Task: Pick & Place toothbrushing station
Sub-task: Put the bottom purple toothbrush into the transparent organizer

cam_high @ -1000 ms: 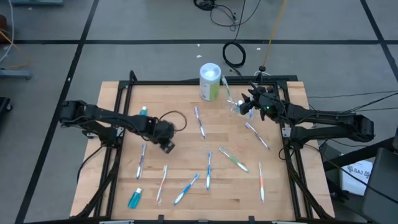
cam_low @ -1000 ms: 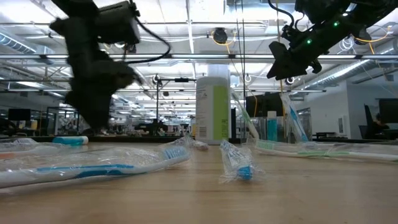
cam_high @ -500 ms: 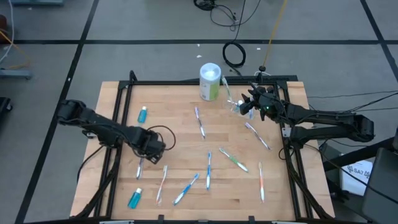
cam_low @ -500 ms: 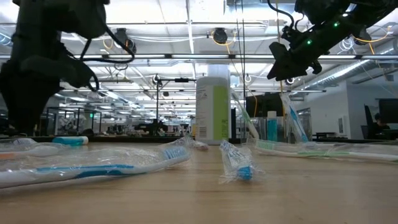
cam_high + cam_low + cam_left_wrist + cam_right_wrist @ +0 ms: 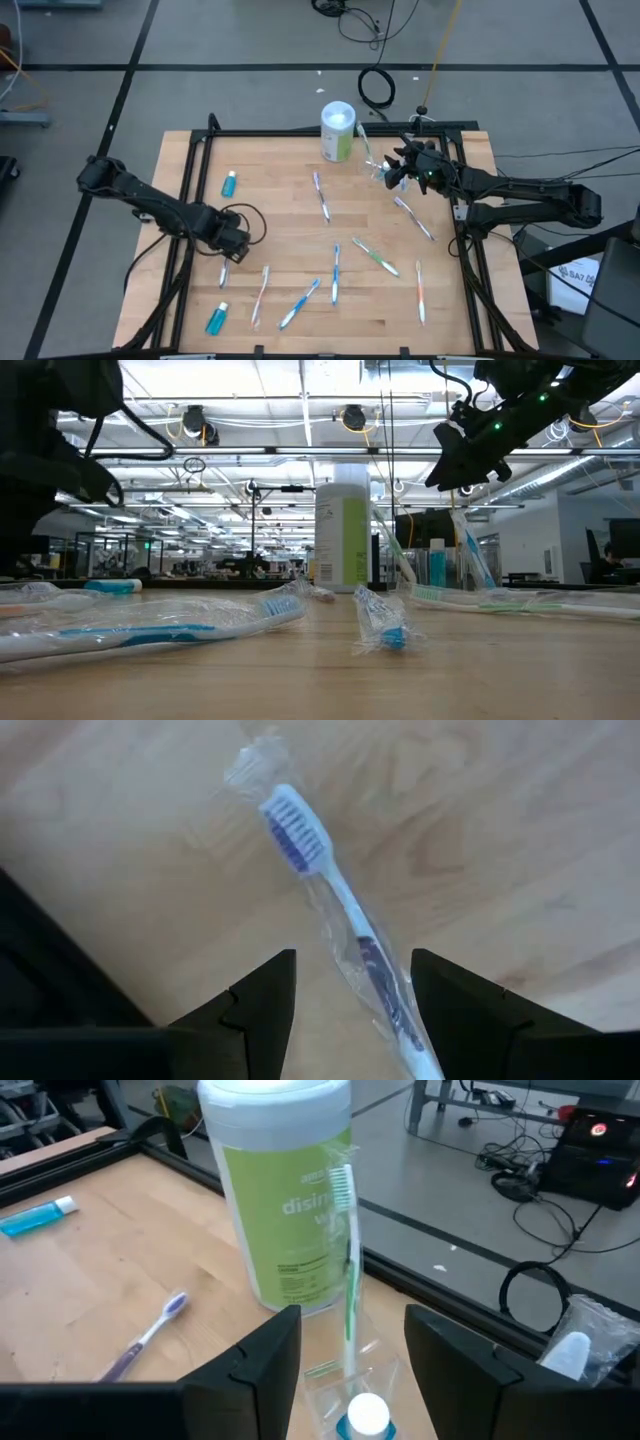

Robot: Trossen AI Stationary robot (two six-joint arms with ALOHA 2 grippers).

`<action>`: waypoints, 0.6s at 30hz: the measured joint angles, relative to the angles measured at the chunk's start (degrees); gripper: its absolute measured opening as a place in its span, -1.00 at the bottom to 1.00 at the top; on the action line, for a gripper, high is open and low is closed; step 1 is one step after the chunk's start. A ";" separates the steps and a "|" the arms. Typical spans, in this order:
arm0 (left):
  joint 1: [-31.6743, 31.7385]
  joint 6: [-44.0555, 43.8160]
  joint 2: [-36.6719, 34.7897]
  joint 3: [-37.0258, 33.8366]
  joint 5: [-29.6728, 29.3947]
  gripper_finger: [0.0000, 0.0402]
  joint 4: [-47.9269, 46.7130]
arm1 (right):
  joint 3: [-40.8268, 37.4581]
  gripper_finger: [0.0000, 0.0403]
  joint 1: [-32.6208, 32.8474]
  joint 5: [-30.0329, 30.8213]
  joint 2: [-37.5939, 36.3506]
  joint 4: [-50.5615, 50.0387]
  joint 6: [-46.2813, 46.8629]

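Hovering with fingers apart, the left gripper point(image 5: 352, 1020) is straddling a wrapped toothbrush point(image 5: 335, 905) lying on the table point(image 5: 290, 225), seemingly lining up to grasp it, while the right gripper point(image 5: 350, 1370) is waiting, spread, above the cup point(image 5: 350, 1400).

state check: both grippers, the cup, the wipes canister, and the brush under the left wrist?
left gripper: open, straddling the purple wrapped toothbrush
purple wrapped toothbrush: flat on the table, ungrasped
right gripper: open, above the clear cup
clear cup: upright, holds a green toothbrush and a tube
wipes canister: upright, lid shut
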 joint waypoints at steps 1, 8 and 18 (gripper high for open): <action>0.22 -0.68 -1.14 -1.05 -0.39 0.01 1.35 | 0.00 -0.14 0.00 0.00 0.00 0.00 0.02; 0.47 -3.31 -5.32 -8.63 -0.82 0.01 8.54 | 0.00 -0.15 0.00 -0.01 0.00 0.01 0.02; 0.40 -2.18 -5.35 -11.46 -2.28 0.01 13.93 | 0.00 -0.15 0.00 -0.01 0.02 0.01 0.02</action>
